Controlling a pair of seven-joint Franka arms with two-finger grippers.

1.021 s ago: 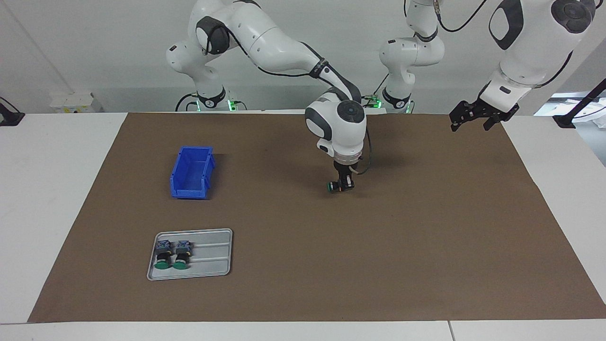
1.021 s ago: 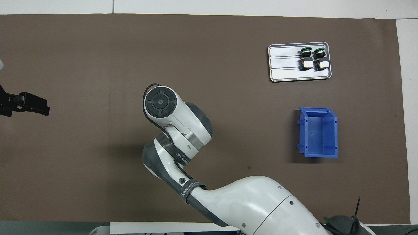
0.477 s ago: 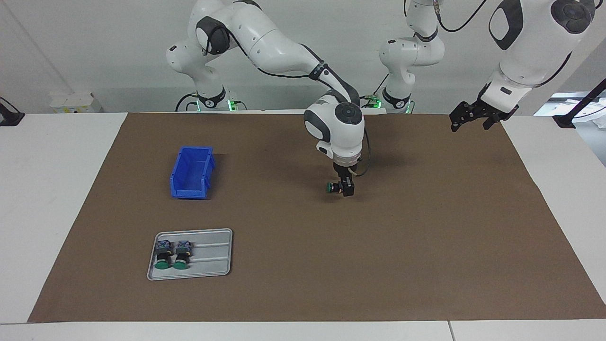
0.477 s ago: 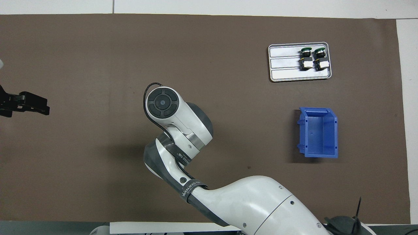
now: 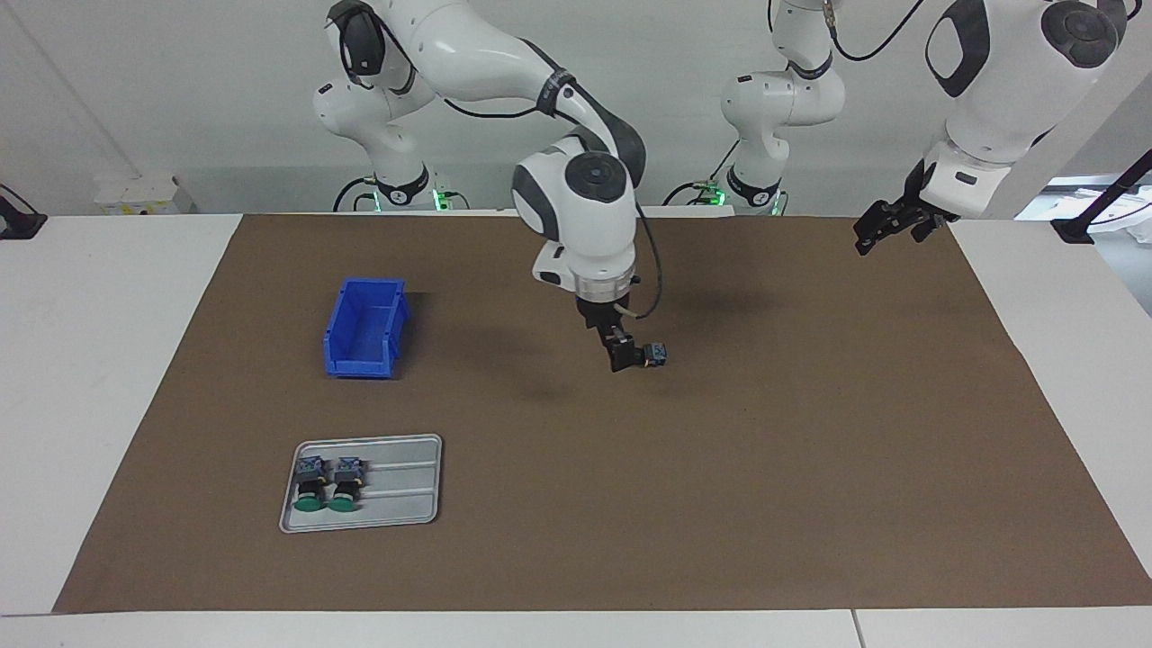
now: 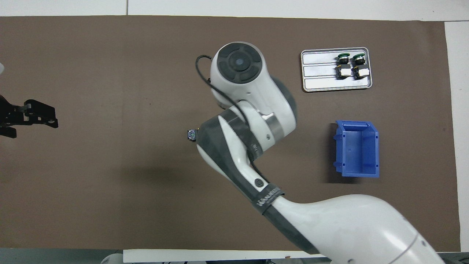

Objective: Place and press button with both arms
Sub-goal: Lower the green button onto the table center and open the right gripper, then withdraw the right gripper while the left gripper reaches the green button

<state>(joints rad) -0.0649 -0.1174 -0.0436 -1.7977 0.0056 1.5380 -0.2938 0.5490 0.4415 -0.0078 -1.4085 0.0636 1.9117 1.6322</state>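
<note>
One button (image 5: 655, 354) lies on its side on the brown mat near the middle of the table. Only its blue-grey terminal block and black body show, and its green cap is hidden by a gripper finger. In the overhead view the button (image 6: 191, 135) peeks out beside the right arm's forearm. My right gripper (image 5: 621, 360) hangs well above the mat, away from the button, open and holding nothing. In the overhead view the arm hides it. My left gripper (image 5: 891, 236) waits open above the mat's edge at the left arm's end (image 6: 53, 118).
A grey tray (image 5: 396, 486) at the right arm's end holds two more green-capped buttons (image 5: 310, 486) side by side. A blue bin (image 5: 364, 328) stands on the mat nearer to the robots than the tray, with nothing seen in it.
My right gripper opened and let go of the button, which stays on the mat. The right arm then rose and swung toward its own end. The left gripper barely moved.
</note>
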